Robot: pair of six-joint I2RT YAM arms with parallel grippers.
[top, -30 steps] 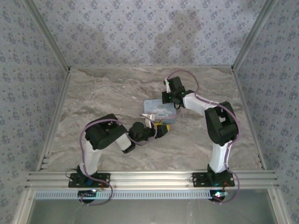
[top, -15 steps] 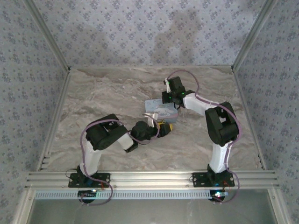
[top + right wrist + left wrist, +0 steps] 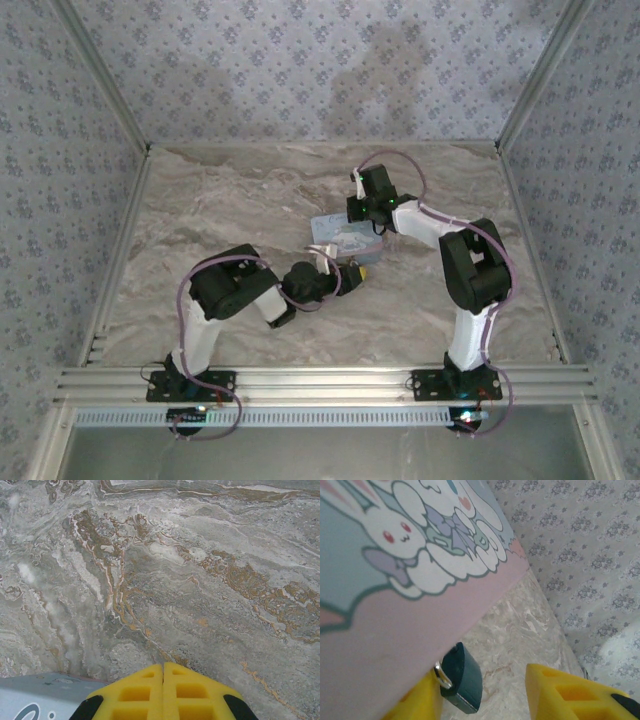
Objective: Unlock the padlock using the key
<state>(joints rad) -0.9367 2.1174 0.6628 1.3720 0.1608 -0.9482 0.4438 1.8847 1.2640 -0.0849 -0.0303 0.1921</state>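
Left gripper (image 3: pixel 350 272) sits at the near right corner of the box (image 3: pixel 342 238), jaws part open with nothing clamped. In the left wrist view the padlock (image 3: pixel 462 682) lies between its yellow fingers (image 3: pixel 570 695). It is up against the one on the box side, with a clear gap of table to the other. The padlock is dark teal and seen edge-on. It hangs just under the box's pink edge with its silver shackle (image 3: pixel 441 675) on the box side, and its long axis runs roughly along the fingers. Cannot tell if the shackle is hooked through the box. The left arm is by far the nearer one to the lock. Right gripper (image 3: pixel 163 672) is fully closed, pads together, and hovers over the marble table (image 3: pixel 210 580) at the far right edge of the box. Cannot tell if a key is pinched in it. The box is the only container: its bunny-print lid is shut and the contents are hidden. Judgement: the next move hinges on squeezing the jaws across the lock's thin body to steady it.
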